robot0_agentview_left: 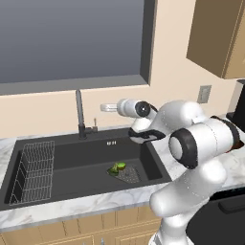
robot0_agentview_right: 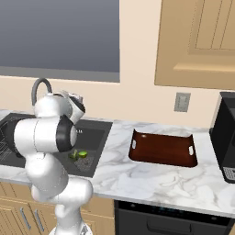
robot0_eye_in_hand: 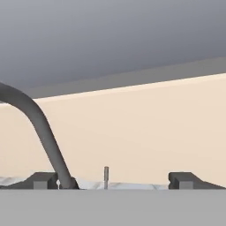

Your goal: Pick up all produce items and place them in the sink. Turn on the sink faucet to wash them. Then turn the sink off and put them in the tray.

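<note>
Green produce items (robot0_agentview_left: 117,167) lie on the sink (robot0_agentview_left: 72,162) drain; the end effector (robot0_eye_in_hand: 112,180), fingers apart, faces the faucet (robot0_agentview_left: 79,115).

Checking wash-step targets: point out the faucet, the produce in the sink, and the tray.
faucet (robot0_agentview_left: 79,112): left base view, upright stem.
produce (robot0_agentview_left: 118,167): left base view, green pieces on the mesh drain.
tray (robot0_agentview_right: 163,150): right base view, bare floor.

Tray (robot0_agentview_right: 163,151) hidden behind arm, left view.
</note>
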### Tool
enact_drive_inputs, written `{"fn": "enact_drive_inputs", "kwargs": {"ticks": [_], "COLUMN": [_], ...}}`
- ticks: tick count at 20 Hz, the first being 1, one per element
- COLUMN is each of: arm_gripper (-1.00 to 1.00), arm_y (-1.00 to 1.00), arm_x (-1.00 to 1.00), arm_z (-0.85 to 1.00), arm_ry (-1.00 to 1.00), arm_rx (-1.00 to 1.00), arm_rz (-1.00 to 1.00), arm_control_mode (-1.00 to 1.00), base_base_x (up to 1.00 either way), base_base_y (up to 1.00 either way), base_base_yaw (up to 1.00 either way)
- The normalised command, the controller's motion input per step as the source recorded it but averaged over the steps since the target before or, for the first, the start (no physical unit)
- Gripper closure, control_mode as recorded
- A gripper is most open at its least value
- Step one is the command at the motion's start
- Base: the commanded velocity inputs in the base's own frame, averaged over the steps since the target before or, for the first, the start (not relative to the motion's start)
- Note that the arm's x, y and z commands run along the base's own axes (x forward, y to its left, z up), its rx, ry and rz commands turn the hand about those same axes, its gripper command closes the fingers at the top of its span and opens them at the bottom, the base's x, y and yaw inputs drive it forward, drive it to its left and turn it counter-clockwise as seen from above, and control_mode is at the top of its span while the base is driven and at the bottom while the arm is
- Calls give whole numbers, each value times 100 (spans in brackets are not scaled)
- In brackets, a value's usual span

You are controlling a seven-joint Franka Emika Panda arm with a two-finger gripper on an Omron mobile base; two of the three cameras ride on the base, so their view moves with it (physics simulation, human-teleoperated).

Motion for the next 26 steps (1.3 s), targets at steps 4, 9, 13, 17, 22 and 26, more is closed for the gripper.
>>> {"fn": "enact_drive_inputs", "kwargs": {"ticks": [4,9,13,17,22,26], "arm_gripper": [-100,-100,-100,-100,-100,-100], "arm_y": [-36,-25,-16,-12,-1,0], "arm_x": [-40,-38,-36,-44,-63,-67], "arm_z": [61,62,58,39,4,0], "arm_ry": [2,6,11,16,22,23], "arm_rx": [0,0,0,0,0,0], "arm_rz": [-5,-7,-9,-12,-17,-21], "arm_control_mode": [-100,-100,-100,-100,-100,-100], "base_base_x": [0,0,0,0,0,0], "base_base_y": [0,0,0,0,0,0], "base_base_yaw": [0,0,0,0,0,0]}}
